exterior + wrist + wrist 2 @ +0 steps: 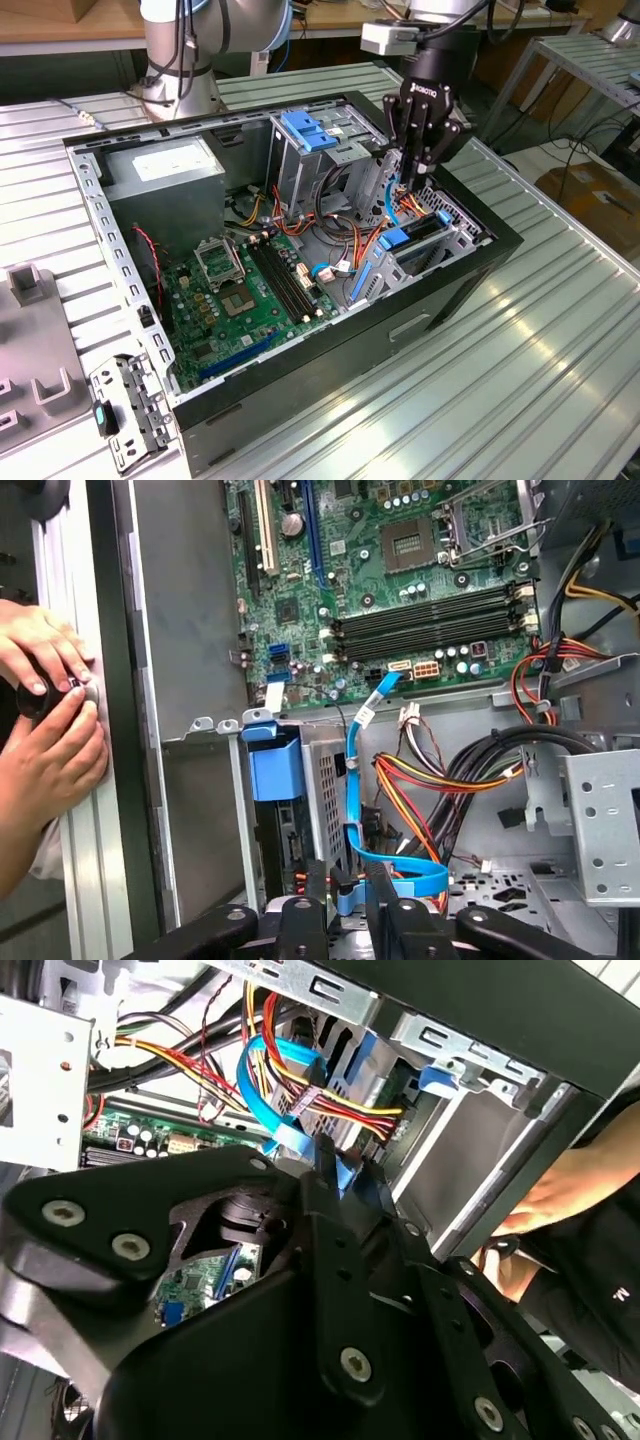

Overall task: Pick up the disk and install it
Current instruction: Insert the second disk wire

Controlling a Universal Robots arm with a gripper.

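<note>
Ribbed metal tabletop (560, 330) carries an open computer case (440, 300); its print is unreadable. Further right, the gripper (408, 183) hangs over the drive bay, fingers nearly together by the blue cable.

Exterior view: camera stands off the arm, high and angled down, mid-distance, taking in the whole open computer case (300, 270) on the ribbed metal table (520, 340), arm base at about 11 o'clock, gripper (405, 180) at about 1 o'clock. First wrist view: rides on the arm, close, looks down past the gripper (345, 900) into the case, motherboard (400, 570) at 12 o'clock. Second wrist view: very close, looks along the gripper (345, 1175) body toward the cables. Both wrist views share the blue ribbon cable (375, 780) (265, 1070), the orange-red wire bundle (440, 780) (330, 1105) and a person's hands (45, 720) (560, 1195) outside the case.
</note>
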